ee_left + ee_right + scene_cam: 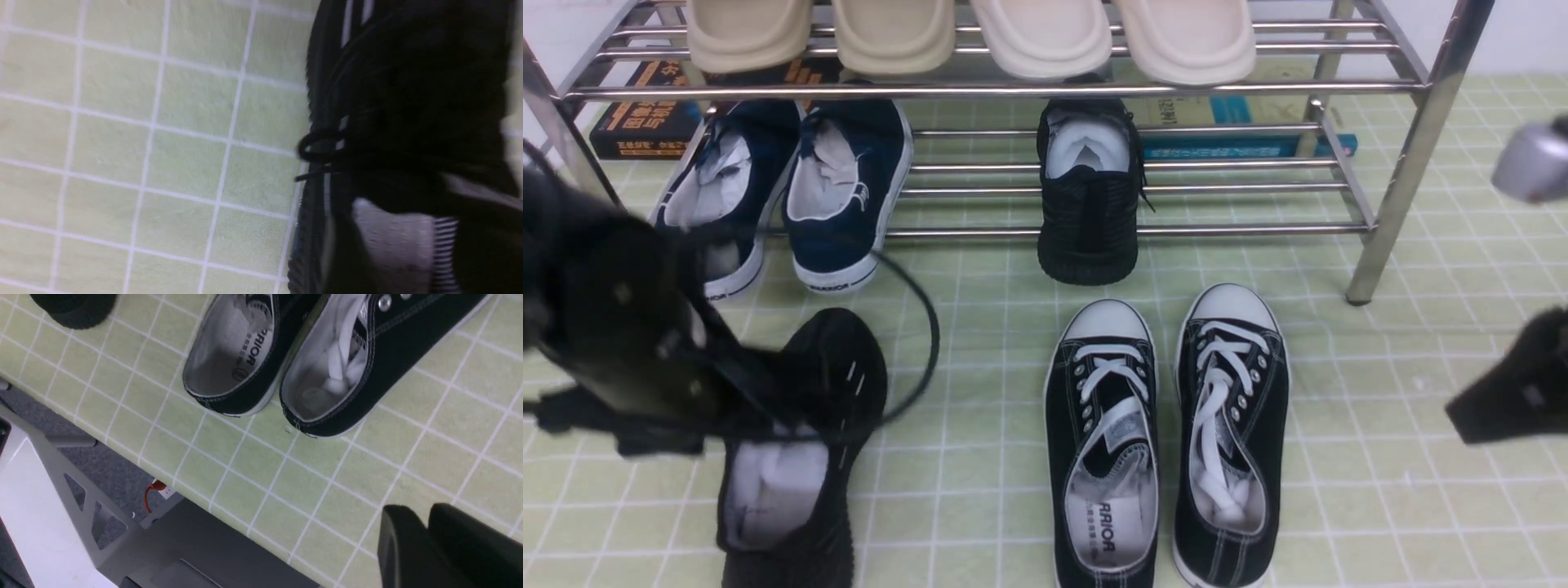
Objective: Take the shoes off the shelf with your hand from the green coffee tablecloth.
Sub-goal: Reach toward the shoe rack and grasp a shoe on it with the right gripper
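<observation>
Two all-black knit sneakers with ribbed soles and white paper stuffing, listed apart: one sneaker (1088, 192) on the lower tier of the shiny two-tier steel-bar shelf (1013, 90), heel overhanging the front bar; the other sneaker (800, 457) off the shelf, flat on the pale green white-gridded tablecloth (980, 343), front left. Left gripper (686, 384), black, blurred, directly over that second sneaker; partly open; grip and any finger motion cannot be told. Right gripper (429, 516), black fingers drawn together, empty, over bare cloth at right. Also present: black canvas sneakers with white toe caps (1233, 425) on the cloth, navy shoes (845, 188) on the lower tier, beige slippers (1045, 37) on top.
</observation>
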Controlling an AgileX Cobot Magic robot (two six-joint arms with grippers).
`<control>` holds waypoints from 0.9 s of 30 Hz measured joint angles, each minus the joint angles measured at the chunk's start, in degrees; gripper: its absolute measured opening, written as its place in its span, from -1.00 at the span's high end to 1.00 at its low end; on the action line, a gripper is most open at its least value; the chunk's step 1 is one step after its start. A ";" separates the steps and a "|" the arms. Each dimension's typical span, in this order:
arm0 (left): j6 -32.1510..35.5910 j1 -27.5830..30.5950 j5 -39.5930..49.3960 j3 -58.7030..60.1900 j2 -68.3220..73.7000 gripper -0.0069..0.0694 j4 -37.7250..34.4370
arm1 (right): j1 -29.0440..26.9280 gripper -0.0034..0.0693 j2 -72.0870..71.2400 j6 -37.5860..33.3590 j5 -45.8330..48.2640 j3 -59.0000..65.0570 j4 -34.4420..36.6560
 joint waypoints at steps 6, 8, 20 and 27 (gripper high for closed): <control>3.25 0.00 8.71 -7.26 -3.88 -0.08 2.03 | 10.76 0.91 7.13 5.61 0.52 -6.97 -5.28; 3.43 0.00 11.55 -8.73 -4.52 0.17 3.27 | 13.54 0.91 9.70 8.70 0.60 -8.97 -8.23; 16.07 13.01 19.61 -10.99 -5.30 0.78 -0.39 | 25.65 0.74 39.38 20.63 0.54 -39.89 -23.29; 24.26 23.64 19.72 -10.99 -5.30 0.78 -9.72 | 25.90 0.10 54.37 19.01 0.13 -60.32 -29.28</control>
